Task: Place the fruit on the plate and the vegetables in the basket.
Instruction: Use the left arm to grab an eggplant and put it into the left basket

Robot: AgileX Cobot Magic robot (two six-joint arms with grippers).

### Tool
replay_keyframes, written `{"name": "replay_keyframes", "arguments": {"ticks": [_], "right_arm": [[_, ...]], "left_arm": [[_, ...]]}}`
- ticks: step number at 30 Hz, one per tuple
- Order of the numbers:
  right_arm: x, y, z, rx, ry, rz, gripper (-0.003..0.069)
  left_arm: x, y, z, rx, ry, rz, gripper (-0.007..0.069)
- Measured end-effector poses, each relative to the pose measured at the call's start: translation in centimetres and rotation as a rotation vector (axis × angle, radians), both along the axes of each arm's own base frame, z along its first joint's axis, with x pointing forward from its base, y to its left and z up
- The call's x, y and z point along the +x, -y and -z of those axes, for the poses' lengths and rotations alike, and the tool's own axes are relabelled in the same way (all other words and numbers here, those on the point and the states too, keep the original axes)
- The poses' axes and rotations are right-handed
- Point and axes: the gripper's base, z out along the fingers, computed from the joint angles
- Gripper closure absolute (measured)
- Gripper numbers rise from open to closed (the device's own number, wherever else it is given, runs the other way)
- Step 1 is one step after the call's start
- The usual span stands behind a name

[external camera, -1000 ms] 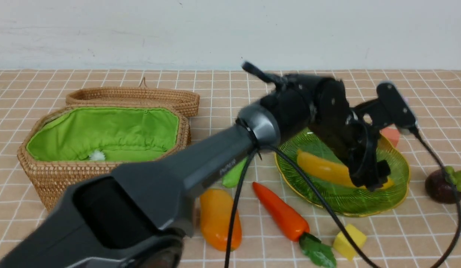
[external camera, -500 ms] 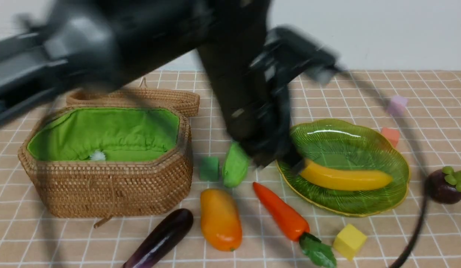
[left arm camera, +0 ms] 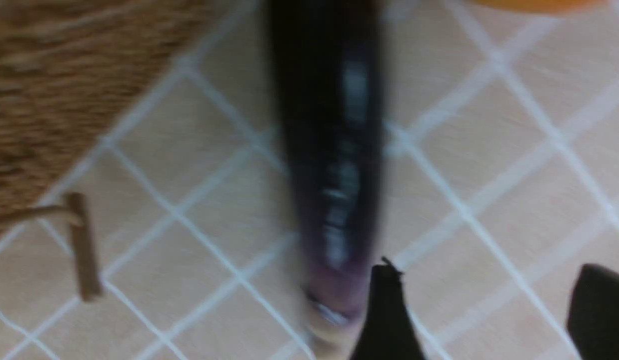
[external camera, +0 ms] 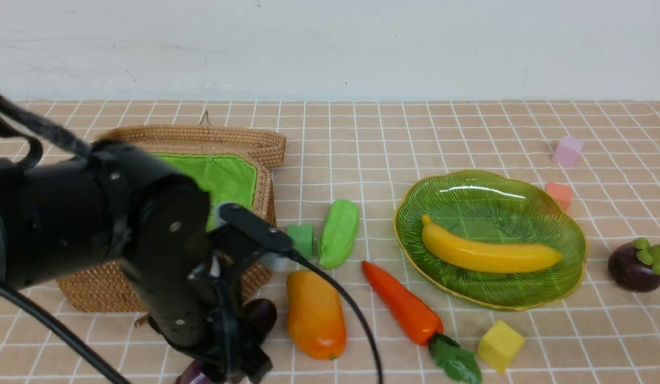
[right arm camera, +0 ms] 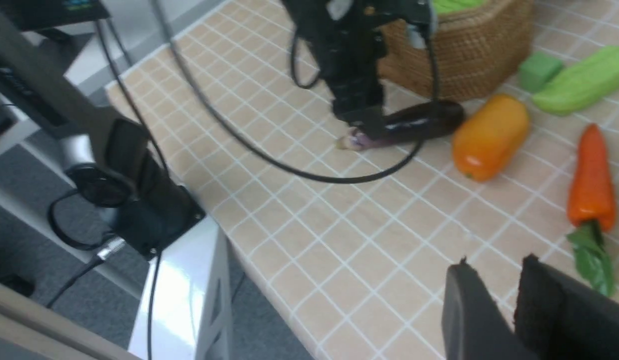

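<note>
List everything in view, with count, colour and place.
octagonal woven wicker basket: 1, tan, green lining, left.
wicker lid: 1, tan, behind basket.
bumpy toy cucumber: 1, light green, right of basket.
small cubes: 4, green, yellow, coral, lilac, scattered.
plump toy mango: 1, orange-yellow, front centre.
toy carrot: 1, orange, right of mango.
glossy toy eggplant: 1, dark purple, before basket.
ribbed glass plate: 1, green, right.
long toy banana: 1, yellow, on plate.
round toy mangosteen: 1, dark purple, right of plate.
left gripper: black, open, at eggplant.
right gripper: black, part open, above table front.
</note>
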Motion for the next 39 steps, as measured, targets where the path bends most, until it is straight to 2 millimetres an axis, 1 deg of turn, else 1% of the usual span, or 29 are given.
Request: {"name": "replay_keyframes", "arguments": {"ticks": [2, 3, 4, 7, 8, 10, 11, 13, 15, 18, 20, 22, 23, 25, 26, 28, 31, 33, 35, 36, 38, 39], "right_arm": [[-0.1, -0.1, -0.1, 0.013, 0.001, -0.008, 0.0487], [-0.1, -0.1, -0.1, 0.016, 0.002, -0.008, 0.0487], [-0.1, -0.1, -0.1, 0.017, 0.001, -0.009, 0.0487], [-0.1, -0.1, -0.1, 0.017, 0.0, -0.009, 0.0484], [-0.1, -0.1, -0.1, 0.017, 0.0, -0.009, 0.0484], [-0.1, -0.1, -0.1, 0.017, 0.0, -0.009, 0.0484], [-0.1, -0.1, -0.1, 0.017, 0.0, -0.009, 0.0484], [-0.1, -0.1, -0.1, 0.018, 0.001, -0.009, 0.0484], [-0.1, -0.1, -0.2, 0.023, 0.003, -0.01, 0.0484], [-0.1, -0.2, -0.3, 0.034, 0.008, -0.012, 0.0484], [0.0, -0.2, -0.4, 0.043, 0.012, -0.012, 0.0484], [0.0, -0.2, -0.5, 0.054, 0.017, -0.014, 0.0484], [0.0, -0.3, -0.5, 0.058, 0.018, -0.014, 0.0484], [0.1, -0.3, -0.8, 0.081, 0.041, -0.01, 0.0482], [0.3, -0.3, -1.0, 0.095, 0.073, 0.002, 0.048], [0.6, -0.3, -1.4, 0.11, 0.136, 0.027, 0.0479], [1.2, -0.1, -2.0, 0.125, 0.245, 0.068, 0.0476], [1.5, 0.0, -2.3, 0.137, 0.3, 0.085, 0.0476], [1.6, 0.0, -2.5, 0.146, 0.327, 0.092, 0.0476], [1.6, 0.0, -2.7, 0.156, 0.341, 0.092, 0.0476], [1.6, 0.0, -2.7, 0.16, 0.338, 0.09, 0.0476], [1.6, 0.0, -2.7, 0.161, 0.338, 0.09, 0.0476]], "left_arm": [[0.5, -0.4, 1.2, -0.004, 0.011, -0.017, 0.012], [0.5, -0.4, 1.2, -0.005, 0.014, -0.016, 0.012], [0.8, -0.4, 2.0, -0.003, 0.019, -0.016, 0.0123], [1.4, -0.1, 3.4, 0.012, 0.01, -0.009, 0.0163], [1.4, -0.1, 3.5, 0.015, 0.009, -0.007, 0.0167], [1.9, -0.2, 4.2, 0.057, 0.017, 0.018, 0.0235], [2.2, -0.2, 4.8, 0.064, 0.009, 0.019, 0.0283], [2.3, -0.1, 5.1, 0.069, 0.001, 0.016, 0.0309], [2.4, -0.1, 5.1, 0.073, -0.003, 0.016, 0.0307], [2.2, -0.2, 4.6, 0.07, 0.003, 0.015, 0.0306], [1.5, -0.6, 4.1, 0.081, -0.025, 0.009, 0.0306], [0.5, -1.2, 2.6, 0.088, -0.043, 0.0, 0.0306], [0.4, -1.3, 2.3, 0.083, -0.036, -0.001, 0.0306], [-0.9, -2.2, -1.1, 0.066, 0.037, 0.027, 0.0306], [-1.6, -2.8, -3.0, 0.061, 0.109, 0.065, 0.0306], [-2.5, -3.9, -6.1, 0.08, 0.258, 0.164, 0.0306], [-3.1, -5.1, -9.3, 0.18, 0.49, 0.348, 0.0306], [-2.9, -5.6, -10.5, 0.271, 0.6, 0.443, 0.0306], [-2.3, -5.8, -11.0, 0.321, 0.663, 0.479, 0.0306], [-1.0, -6.3, -11.1, 0.388, 0.703, 0.5, 0.0306], [1.1, -7.1, -10.6, 0.45, 0.708, 0.491, 0.0306], [1.2, -7.2, -10.7, 0.45, 0.713, 0.485, 0.0306]]}}
